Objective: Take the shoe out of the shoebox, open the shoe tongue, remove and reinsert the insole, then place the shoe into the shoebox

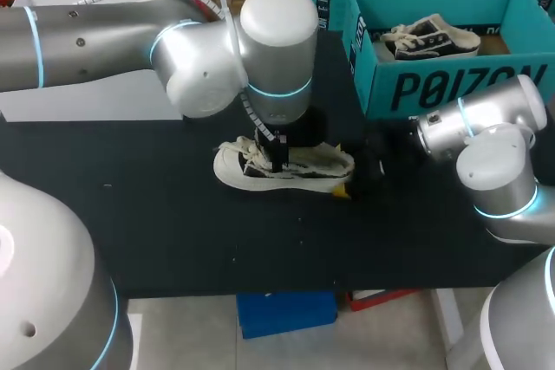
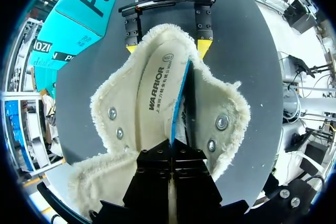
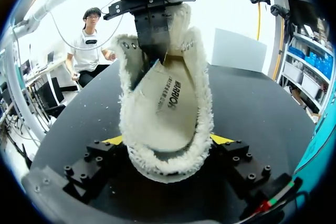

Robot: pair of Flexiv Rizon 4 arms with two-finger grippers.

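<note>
fleecy, rough cloth shoe (image 2: 122, 103) on smooth matt table (image 1: 173, 224).

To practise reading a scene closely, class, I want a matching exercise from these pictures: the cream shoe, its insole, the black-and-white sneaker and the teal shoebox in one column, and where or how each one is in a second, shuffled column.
Things
1. cream shoe
2. insole
3. black-and-white sneaker
4. teal shoebox

Places and states
A. lies inside the teal shoebox
B. stands open at the far right of the table
C. heel clamped in the right gripper
D. tipped on edge, pinched by the left gripper

Pairs: 1-C, 2-D, 3-A, 4-B
</note>
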